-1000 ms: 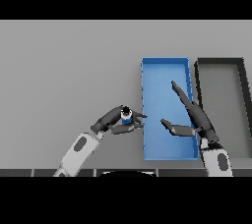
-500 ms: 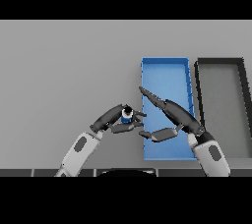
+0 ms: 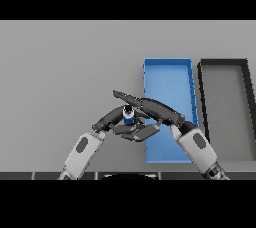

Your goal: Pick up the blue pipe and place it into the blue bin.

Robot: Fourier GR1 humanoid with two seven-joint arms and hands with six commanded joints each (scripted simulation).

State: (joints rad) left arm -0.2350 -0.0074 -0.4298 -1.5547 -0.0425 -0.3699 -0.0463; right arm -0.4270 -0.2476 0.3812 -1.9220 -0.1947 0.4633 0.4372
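Only a small part of the blue pipe [image 3: 128, 117] shows: a short blue piece with a pale top, just left of the blue bin [image 3: 167, 69] and level with its near half. The rest is covered by both hands. The left hand [image 3: 111, 120] has its fingers curled round the pipe from the left. The right hand [image 3: 156, 109] lies across the bin's left wall, fingers straight and spread, the upper ones over the pipe and the thumb below it; whether they touch it cannot be told. The right forearm hides part of the bin's near floor. Half a second ago the right hand stood further inside the bin; it has since swung left to the pipe, while the left hand has kept its place. Right of the bin stands a black bin [image 3: 225, 62].
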